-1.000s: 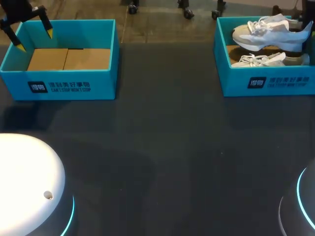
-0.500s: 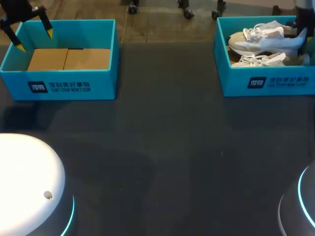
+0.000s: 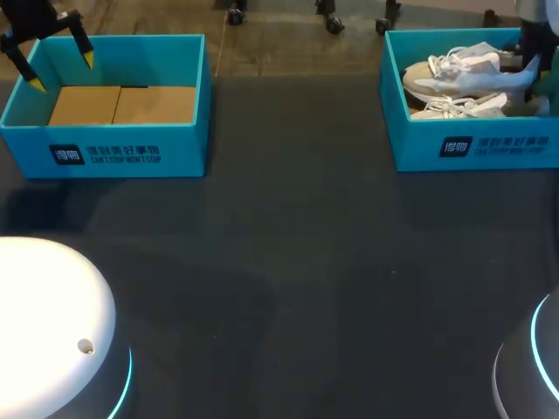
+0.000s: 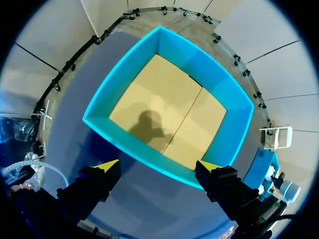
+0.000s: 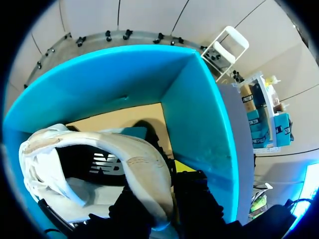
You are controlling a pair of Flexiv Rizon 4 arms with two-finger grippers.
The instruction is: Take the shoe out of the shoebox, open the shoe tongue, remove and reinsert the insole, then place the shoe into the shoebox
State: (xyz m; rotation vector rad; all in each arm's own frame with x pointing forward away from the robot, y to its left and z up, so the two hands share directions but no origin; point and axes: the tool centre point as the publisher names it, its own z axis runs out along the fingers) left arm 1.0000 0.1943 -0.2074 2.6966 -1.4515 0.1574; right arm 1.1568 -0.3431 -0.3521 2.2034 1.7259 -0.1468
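Two pincers hang at the far corners of the scene, one over each box. The right pincer (image 5: 167, 174) is pinching the heel of a white shoe (image 5: 94, 144). In the right wrist view the padded heel wall runs between its two dark fingers. One yellow tip shows just outside the heel (the other is hidden behind the shoe's lining). The shoe's open collar faces the camera, pale around the rim and dark inside.

In the head view the shoe (image 3: 463, 74) has its toe to the left. Its heel is to the right, where the right arm comes in. It is inside the right shoebox (image 3: 476, 148), lying over a second shoe (image 3: 458, 106), also white, with loose laces. I cannot tell whether the two touch. This teal box stands at the far right of the desk (image 3: 288, 262), and its inner wall (image 5: 199, 114) rises close beside the pincer.

The left pincer (image 4: 157, 165) is spread wide and holds nothing. It hangs over the far left corner of the left shoebox (image 3: 131, 153), its yellow tips well apart (image 3: 61, 72). This box is teal too and stands at the far left. Inside it shows only a cardboard floor (image 4: 164, 109) of two flaps meeting at a seam, with the pincer's shadow on it. The two boxes are well apart, with dark desk between them.
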